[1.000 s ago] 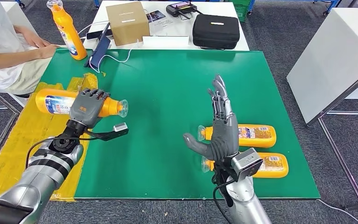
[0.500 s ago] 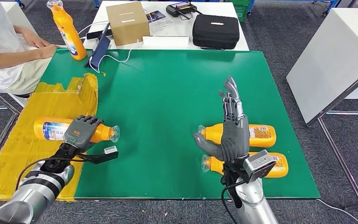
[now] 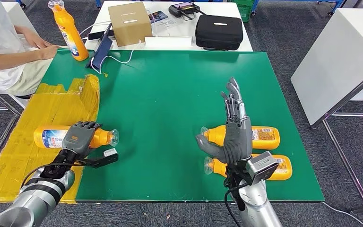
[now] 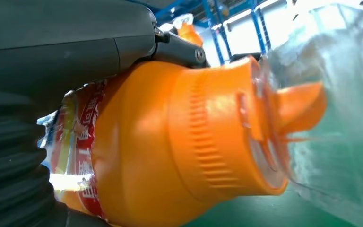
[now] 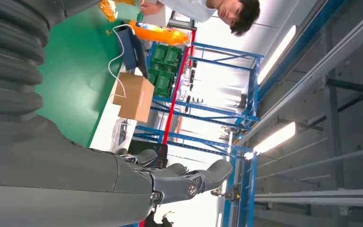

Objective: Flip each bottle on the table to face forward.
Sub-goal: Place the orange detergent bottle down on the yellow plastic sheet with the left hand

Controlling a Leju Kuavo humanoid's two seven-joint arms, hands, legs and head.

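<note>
Head view | left hand [image 3: 79,136], lower left, fingers wrapped over lying orange bottle [image 3: 52,136] | right hand [image 3: 234,132], centre-right, upright, fingers straight, holding nothing

The green table [image 3: 170,94] carries two orange bottles [image 3: 260,137] lying near right, yellow sheeting [image 3: 52,113] at left, and an upright bottle [image 3: 68,30] far left.

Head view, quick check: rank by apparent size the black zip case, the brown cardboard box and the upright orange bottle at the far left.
1. Black zip case, widest of the three.
2. Brown cardboard box, somewhat smaller.
3. Upright orange bottle, tall but slimmest.
All stand about equally far from the camera, so the order looks trustworthy.
</note>
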